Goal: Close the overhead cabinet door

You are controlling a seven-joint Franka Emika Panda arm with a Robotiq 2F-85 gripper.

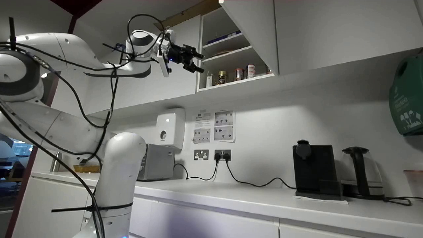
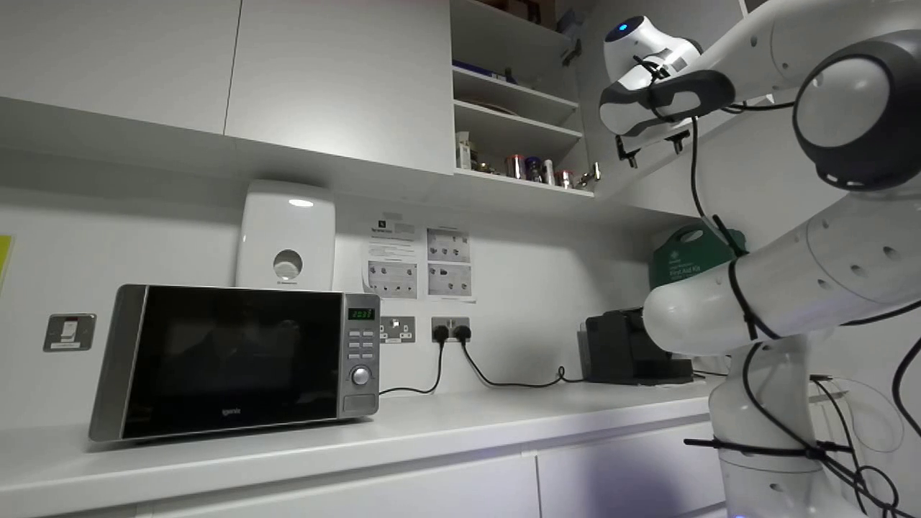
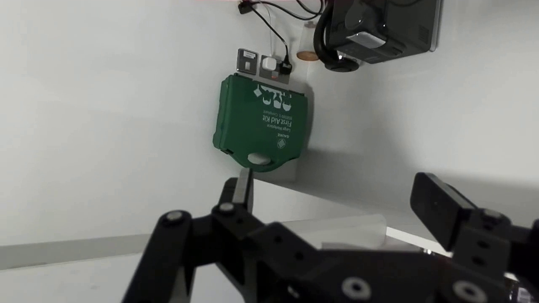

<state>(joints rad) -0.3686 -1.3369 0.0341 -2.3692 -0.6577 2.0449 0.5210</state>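
The overhead cabinet door (image 1: 254, 33) stands open, swung out from its hinged side. It is a plain white panel, and its inner side faces me in an exterior view (image 2: 680, 16). Its lower edge and inner face cross the bottom of the wrist view (image 3: 80, 280), partly hidden by the fingers. My gripper (image 1: 201, 63) is raised in front of the open cabinet, on the side away from the hinge. Its fingers are wide apart with nothing between them in the wrist view (image 3: 343, 193). I see no contact with the door.
The open cabinet's shelves (image 1: 231, 54) hold small jars (image 1: 222, 77). Closed cabinet panels (image 1: 343, 29) flank it. Below on the counter (image 1: 211, 193) stand a microwave (image 2: 237, 360), a black coffee machine (image 1: 314, 170) and a kettle (image 1: 362, 172). A green first aid kit (image 3: 263, 122) hangs on the wall.
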